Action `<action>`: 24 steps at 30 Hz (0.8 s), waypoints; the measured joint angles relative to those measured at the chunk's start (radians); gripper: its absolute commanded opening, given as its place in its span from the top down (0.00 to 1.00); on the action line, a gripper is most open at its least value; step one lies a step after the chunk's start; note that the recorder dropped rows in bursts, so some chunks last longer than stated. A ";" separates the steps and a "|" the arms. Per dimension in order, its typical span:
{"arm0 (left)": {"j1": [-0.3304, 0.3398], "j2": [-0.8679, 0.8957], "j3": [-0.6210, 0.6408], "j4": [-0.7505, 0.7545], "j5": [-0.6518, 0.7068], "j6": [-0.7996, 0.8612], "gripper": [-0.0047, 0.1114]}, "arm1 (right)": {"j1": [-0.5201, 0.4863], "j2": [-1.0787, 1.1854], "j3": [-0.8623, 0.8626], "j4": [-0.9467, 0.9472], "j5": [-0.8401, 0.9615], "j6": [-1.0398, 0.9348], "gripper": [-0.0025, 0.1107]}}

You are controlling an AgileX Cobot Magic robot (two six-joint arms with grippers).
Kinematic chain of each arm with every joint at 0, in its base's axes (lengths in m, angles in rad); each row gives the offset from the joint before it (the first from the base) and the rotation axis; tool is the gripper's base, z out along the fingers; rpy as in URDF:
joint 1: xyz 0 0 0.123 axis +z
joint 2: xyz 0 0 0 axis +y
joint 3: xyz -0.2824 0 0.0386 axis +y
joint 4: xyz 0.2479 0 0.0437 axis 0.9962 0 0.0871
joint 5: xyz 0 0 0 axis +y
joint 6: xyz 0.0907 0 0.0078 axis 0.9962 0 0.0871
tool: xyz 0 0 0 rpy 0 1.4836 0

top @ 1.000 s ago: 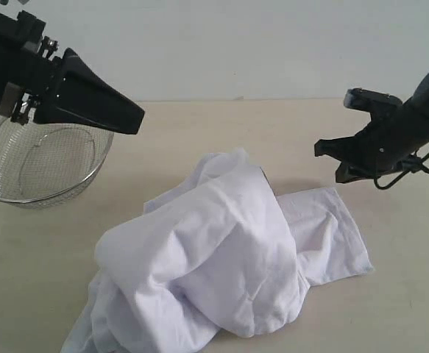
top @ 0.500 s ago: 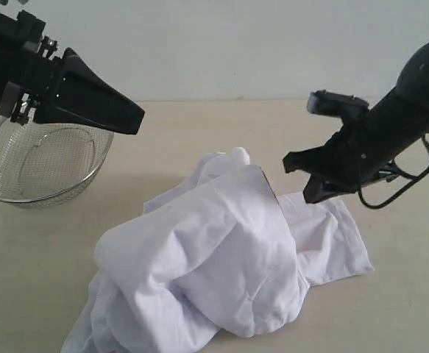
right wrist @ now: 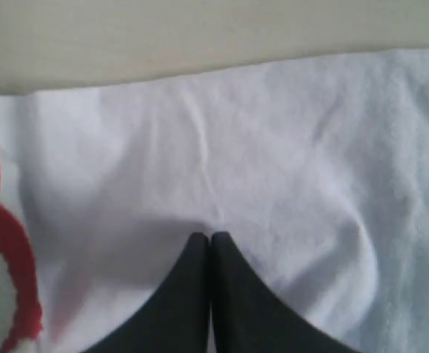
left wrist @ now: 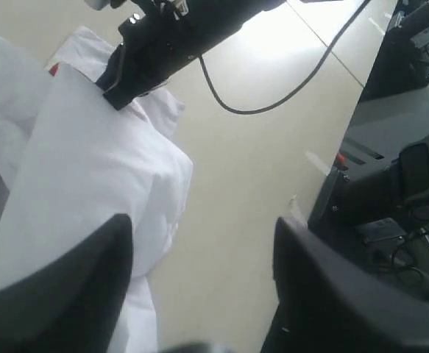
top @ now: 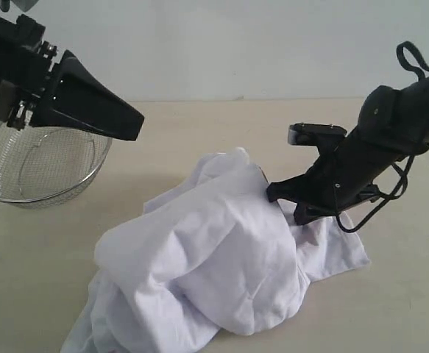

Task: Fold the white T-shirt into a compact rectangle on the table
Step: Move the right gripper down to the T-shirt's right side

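The white T-shirt [top: 214, 257] lies on the table [top: 398, 309] as a loose, rumpled heap. One flatter flap, perhaps a sleeve or the hem, spreads out from the heap on the side where the right arm works. The flap has fairly straight edges and a squarish corner, but no clean crease shows anywhere. Judged from this, the folding has not begun, and the garment looks as if it must first be pulled open and spread flat.

The right pincer [top: 284, 206] is down at the shirt, where the high mound meets the flatter flap. In the right wrist view its two fingertips [right wrist: 199, 254] are pressed together with no gap, and their points rest against the white cloth. A patch of the red lettering [right wrist: 4, 287] sits just beside them. No fabric can be seen caught between the tips, so it appears to be prodding or pressing the shirt, not pinching it.

The left pincer [top: 129, 121] hangs in the air well apart from the shirt, above a wire mesh basket [top: 45, 165] that stands on the table clear of the heap. The left wrist view shows its fingers [left wrist: 74, 287] spread wide with nothing between them.

What is left is nearly everything: opening the heap, smoothing it, bringing the sleeves in and doubling the body into a rectangle.
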 measured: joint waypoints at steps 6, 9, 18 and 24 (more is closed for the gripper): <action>0.000 0.000 0.000 -0.012 0.000 0.000 0.50 | 0.002 0.079 -0.111 -0.081 0.008 0.106 0.98; 0.000 0.000 0.000 -0.018 0.002 -0.002 0.50 | 0.004 0.106 -0.172 -0.161 0.025 0.179 0.98; 0.000 0.000 0.000 -0.041 0.002 -0.002 0.50 | -0.093 0.196 -0.357 -0.267 0.071 0.286 0.98; 0.000 0.000 0.000 -0.044 0.002 -0.002 0.50 | -0.189 0.246 -0.448 -0.295 0.111 0.286 0.98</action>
